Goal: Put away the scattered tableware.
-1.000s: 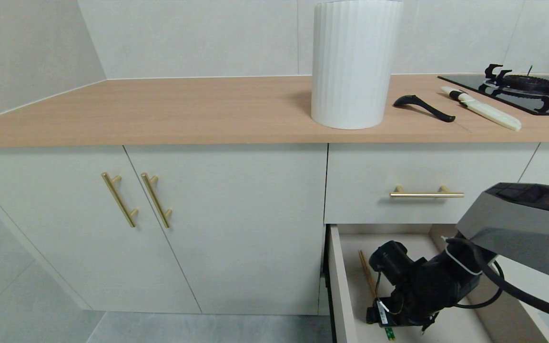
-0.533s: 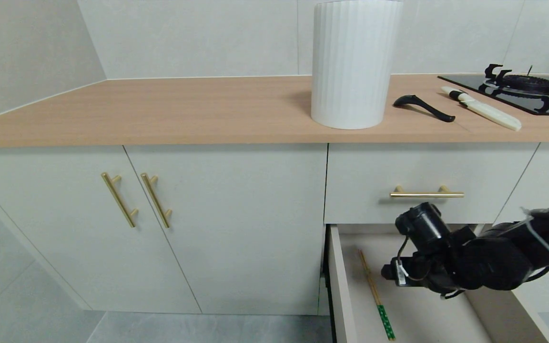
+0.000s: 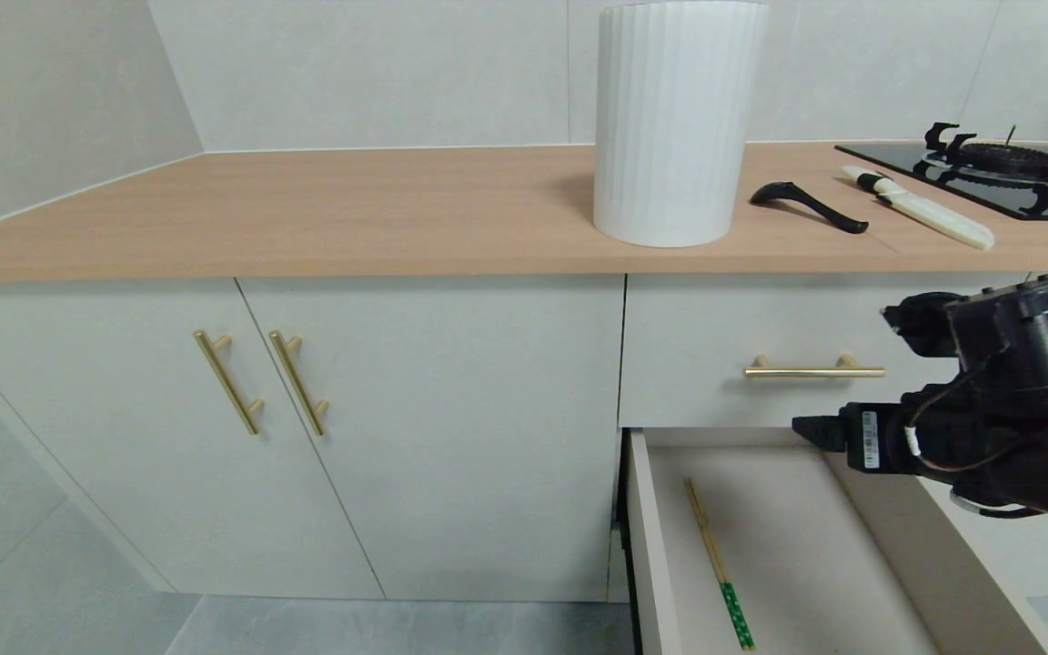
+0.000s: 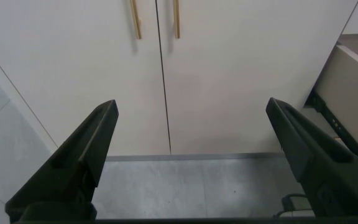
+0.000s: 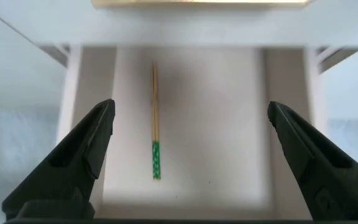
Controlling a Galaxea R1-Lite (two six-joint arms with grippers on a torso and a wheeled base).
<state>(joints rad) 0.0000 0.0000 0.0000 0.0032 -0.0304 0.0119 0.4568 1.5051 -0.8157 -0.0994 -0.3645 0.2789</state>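
Countertop (image 3: 351, 209): smooth pale wood (grey tiled wall (image 3: 397, 73) behind).
Drawer (image 3: 647, 537): open, chopsticks (image 3: 715, 564) inside.
Right gripper (image 5: 191, 111): spread wide, empty.

One chopstick pair (image 3: 717, 564), one knife (image 3: 924, 207), one spoon (image 3: 806, 204), one canister (image 3: 670, 123).

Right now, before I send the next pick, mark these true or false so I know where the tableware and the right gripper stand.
1. The wooden chopsticks with green ends lie inside the open lower drawer. True.
2. The right gripper is shut on the chopsticks. False: its fingers are open and hold nothing, and the chopsticks lie apart from it on the drawer floor.
3. The black curved spoon and the cream-bladed knife lie on the wooden countertop. True.
4. The white ribbed cylinder stands in the drawer. False: it stands on the countertop.
5. The upper drawer with the gold bar handle is pulled open. False: it is shut.
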